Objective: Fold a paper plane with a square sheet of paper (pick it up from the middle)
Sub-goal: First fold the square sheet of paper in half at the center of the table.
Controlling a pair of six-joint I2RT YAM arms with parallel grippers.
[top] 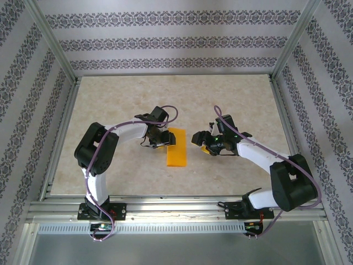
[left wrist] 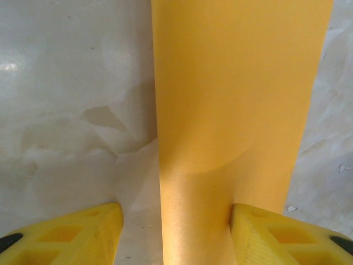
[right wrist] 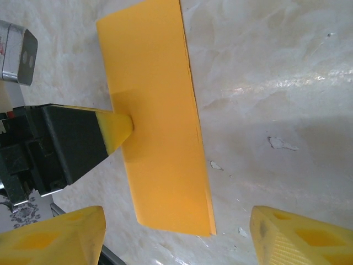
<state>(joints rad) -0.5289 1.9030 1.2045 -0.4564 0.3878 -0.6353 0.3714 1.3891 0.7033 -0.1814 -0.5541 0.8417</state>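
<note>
Fingers apart, the left end effector (top: 161, 141) is touching the paper (top: 177, 148) lying on the worktop (top: 165, 94), the right end effector (top: 199, 142) hovering beside the paper, likewise apart.

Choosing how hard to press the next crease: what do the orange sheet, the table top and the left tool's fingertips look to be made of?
Orange sheet: thin matte paper, it seems; layered edges show along one long side.
Table top: glossy marble-patterned covering, perhaps film or laminate; it shows glare and looks wrinkled.
Fingertips of the left tool: probably yellow moulded plastic, with recessed pockets.
</note>
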